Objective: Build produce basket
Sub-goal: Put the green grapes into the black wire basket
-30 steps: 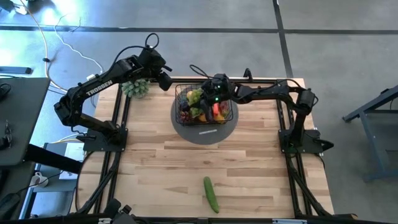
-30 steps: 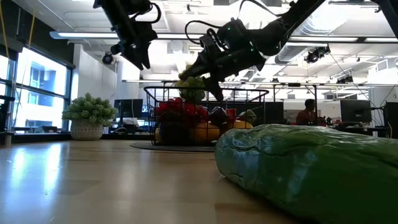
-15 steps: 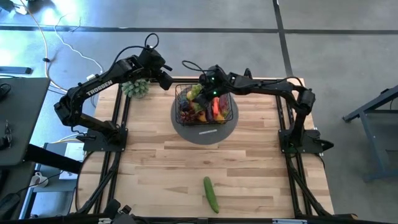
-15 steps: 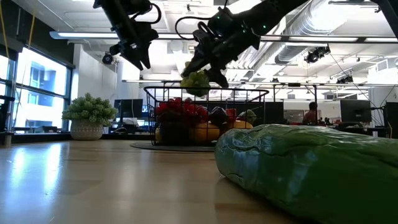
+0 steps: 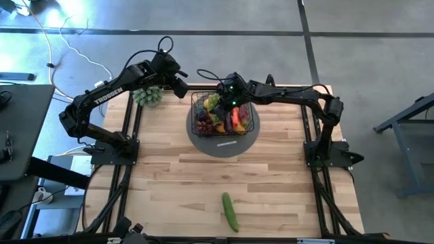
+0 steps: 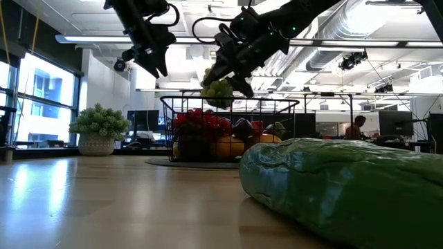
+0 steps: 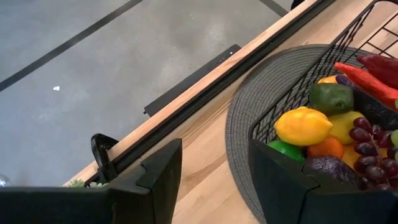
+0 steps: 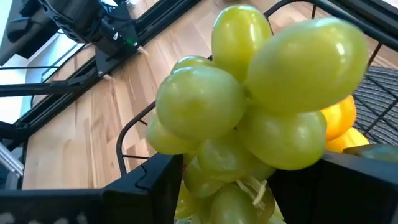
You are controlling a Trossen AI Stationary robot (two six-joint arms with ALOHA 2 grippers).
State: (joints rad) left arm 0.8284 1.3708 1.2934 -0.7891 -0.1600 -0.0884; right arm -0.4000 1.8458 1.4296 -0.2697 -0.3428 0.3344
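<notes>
The right gripper [image 6: 223, 75] has its jaws clamped on a bunch of green grapes [image 8: 261, 124], plump and glossy, above the black wire basket [image 5: 249, 116] of fruit near the worktop's far edge. The left gripper [image 5: 182, 87] hovers beside it, jaws apart, empty. A cucumber [image 5: 230, 211] lies near the front edge.

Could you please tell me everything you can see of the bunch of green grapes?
The green grapes are a cluster of smooth, glossy, plastic-looking yellow-green globes with a pale stem end at one side. The right gripper is shut on the bunch, holding it in the air just above the rim of the basket, over its back left corner. Nothing but the gripper's fingers touches it.
</notes>
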